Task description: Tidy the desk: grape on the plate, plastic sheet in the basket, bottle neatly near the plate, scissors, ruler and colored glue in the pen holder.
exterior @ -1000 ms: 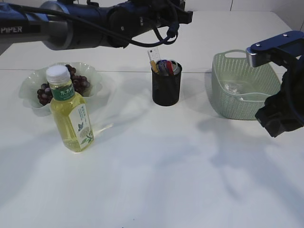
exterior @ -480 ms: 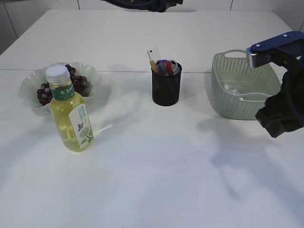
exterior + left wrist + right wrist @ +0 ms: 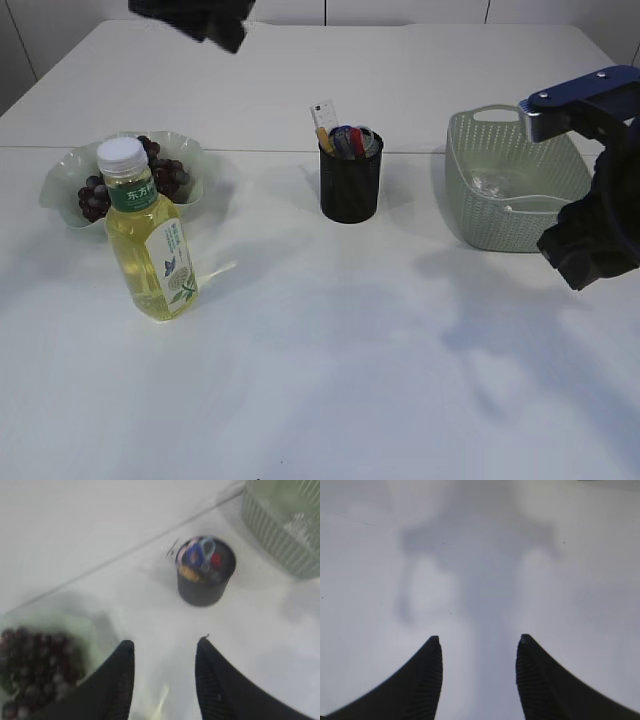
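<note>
White, matte tabletop (image 3: 350,360) carries a scalloped translucent plate (image 3: 60,185) of dark grapes (image 3: 165,175), a yellow-filled plastic bottle (image 3: 148,245) upright beside it, a black mesh pen holder (image 3: 351,182) stuffed with scissors, ruler and glue, and a woven green basket (image 3: 490,215). Both ribbed grippers, left (image 3: 165,680) and right (image 3: 477,675), hang spread and empty.

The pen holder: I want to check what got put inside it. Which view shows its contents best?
The left wrist view looks down into the pen holder, showing blurred blue loops and red and yellow items. The exterior view shows the holder sharply but from the side, with only the tops sticking out. The right wrist view shows only bare table.
</note>
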